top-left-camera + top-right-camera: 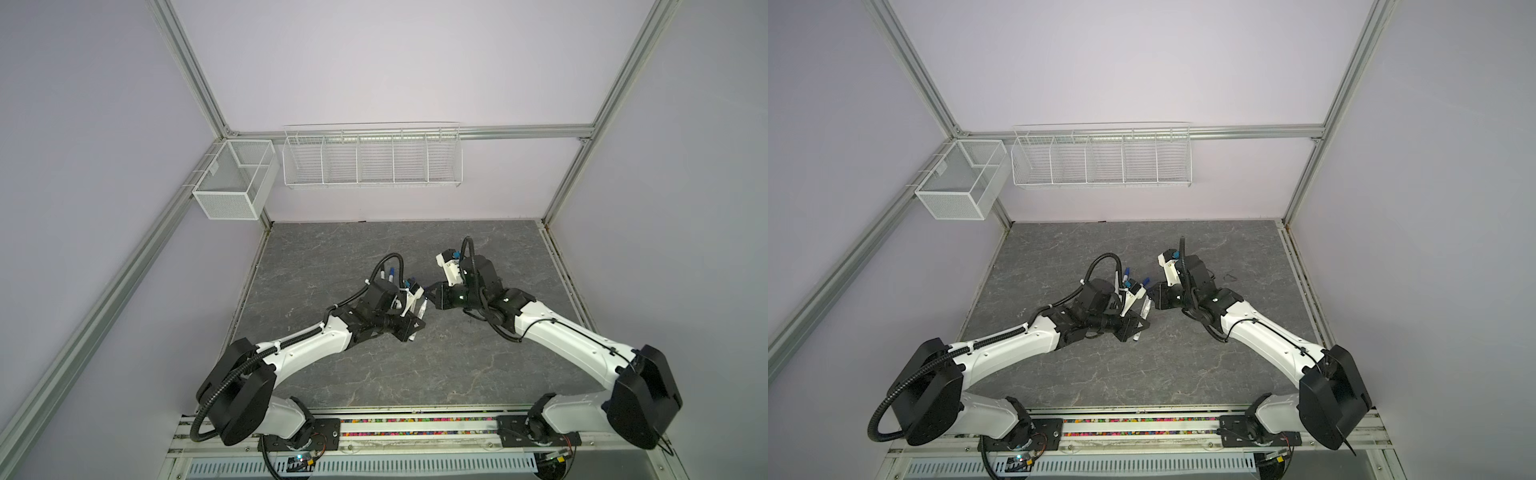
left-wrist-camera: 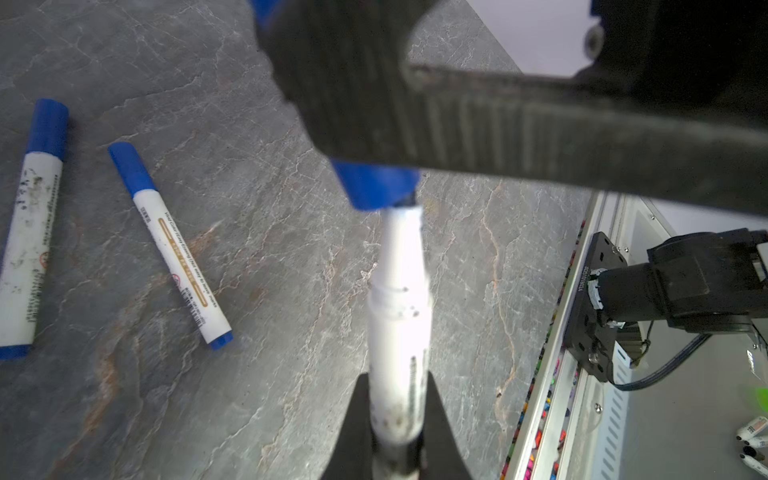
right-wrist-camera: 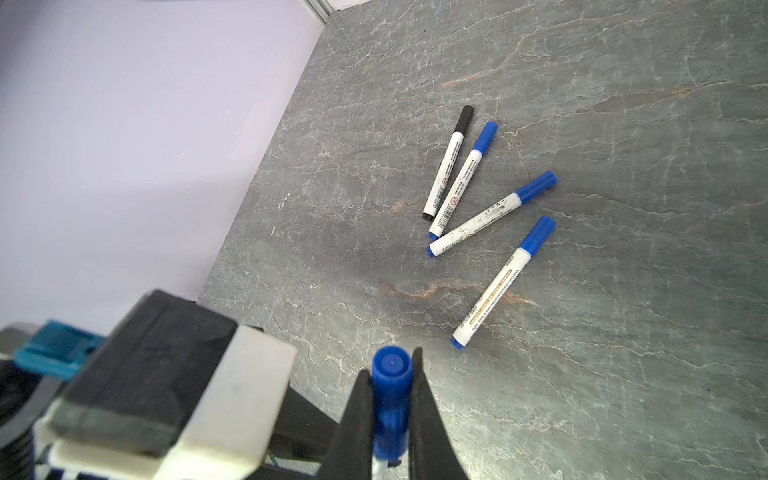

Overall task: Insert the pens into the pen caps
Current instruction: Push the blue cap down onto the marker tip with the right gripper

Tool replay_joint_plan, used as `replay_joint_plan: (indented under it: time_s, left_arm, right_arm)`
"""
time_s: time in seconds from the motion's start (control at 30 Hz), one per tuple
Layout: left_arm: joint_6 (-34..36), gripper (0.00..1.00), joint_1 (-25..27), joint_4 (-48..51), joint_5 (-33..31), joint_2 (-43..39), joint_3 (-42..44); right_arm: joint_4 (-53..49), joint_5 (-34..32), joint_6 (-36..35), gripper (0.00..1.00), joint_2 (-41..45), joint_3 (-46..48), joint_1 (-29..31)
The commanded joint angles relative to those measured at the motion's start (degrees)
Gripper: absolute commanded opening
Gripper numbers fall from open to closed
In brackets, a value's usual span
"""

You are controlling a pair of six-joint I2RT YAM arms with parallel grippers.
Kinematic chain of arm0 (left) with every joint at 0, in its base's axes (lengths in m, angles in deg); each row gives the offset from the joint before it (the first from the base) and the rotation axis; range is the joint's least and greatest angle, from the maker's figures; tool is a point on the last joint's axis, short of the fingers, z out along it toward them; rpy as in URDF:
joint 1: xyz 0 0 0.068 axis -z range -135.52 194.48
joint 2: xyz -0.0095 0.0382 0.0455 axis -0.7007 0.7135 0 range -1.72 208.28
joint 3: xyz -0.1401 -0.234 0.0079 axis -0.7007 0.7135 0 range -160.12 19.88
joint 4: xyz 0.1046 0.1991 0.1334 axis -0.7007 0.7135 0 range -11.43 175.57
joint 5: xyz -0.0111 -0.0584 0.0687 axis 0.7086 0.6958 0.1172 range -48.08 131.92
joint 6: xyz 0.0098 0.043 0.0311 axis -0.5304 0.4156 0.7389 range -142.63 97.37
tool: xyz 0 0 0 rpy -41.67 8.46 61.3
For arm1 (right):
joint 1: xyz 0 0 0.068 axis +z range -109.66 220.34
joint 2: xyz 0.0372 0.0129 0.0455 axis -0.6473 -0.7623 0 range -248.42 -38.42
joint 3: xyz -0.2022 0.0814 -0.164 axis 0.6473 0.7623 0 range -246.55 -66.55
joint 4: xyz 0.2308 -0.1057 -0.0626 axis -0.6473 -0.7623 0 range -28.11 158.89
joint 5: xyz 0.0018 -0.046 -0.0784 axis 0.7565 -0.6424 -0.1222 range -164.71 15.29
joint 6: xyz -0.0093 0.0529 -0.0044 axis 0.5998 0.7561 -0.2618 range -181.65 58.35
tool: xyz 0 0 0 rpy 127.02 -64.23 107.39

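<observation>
A smooth white pen barrel (image 2: 397, 316) is clenched by the left gripper (image 2: 397, 376). Its tapered tip is met by the mouth of a stubby blue cap (image 3: 390, 395), which is pinched by the right gripper (image 3: 392, 363) above the grey veined tabletop (image 3: 623, 124). Four capped pens are laid flat there: one black-capped pen (image 3: 449, 162) and three blue-capped pens (image 3: 462, 180) (image 3: 492, 214) (image 3: 503, 282). A mesh box (image 1: 226, 203) and a five-bay wire rack (image 1: 372, 166) are hung on the wall frame.

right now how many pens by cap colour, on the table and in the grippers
blue-capped pens on the table: 3
black-capped pen on the table: 1
pen in the left gripper, tip at the blue cap in the right gripper: 1
total: 5 pens
</observation>
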Motion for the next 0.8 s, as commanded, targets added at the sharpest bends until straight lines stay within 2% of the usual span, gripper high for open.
replay_joint_plan:
  time_s: [0.0, 0.17, 0.4, 0.53, 0.77]
  left_arm:
    - [0.53, 0.00, 0.15, -2.86, -0.34, -0.16, -0.66]
    - [-1.73, 0.00, -0.89, -5.66, 0.71, 1.22, -3.21]
    - [-8.68, 0.00, -4.59, -14.76, 6.07, 2.34, -4.06]
    - [-8.17, 0.00, -4.71, -14.63, 6.64, 2.45, -4.81]
    - [-4.20, 0.00, -4.69, -10.42, 5.48, 1.75, -6.39]
  right_arm:
    - [-0.03, 1.19, -0.50, 0.09, 2.04, 1.62, -0.38]
    - [0.56, 4.11, 0.53, 0.09, 4.15, 3.25, -0.38]
    - [0.72, 8.91, 1.48, 0.09, 7.72, 5.08, -0.64]
    - [-2.35, 12.64, -1.29, 0.09, 9.43, 6.24, -0.78]
    - [-8.85, 24.00, -4.87, 0.08, 9.75, 5.79, -1.09]
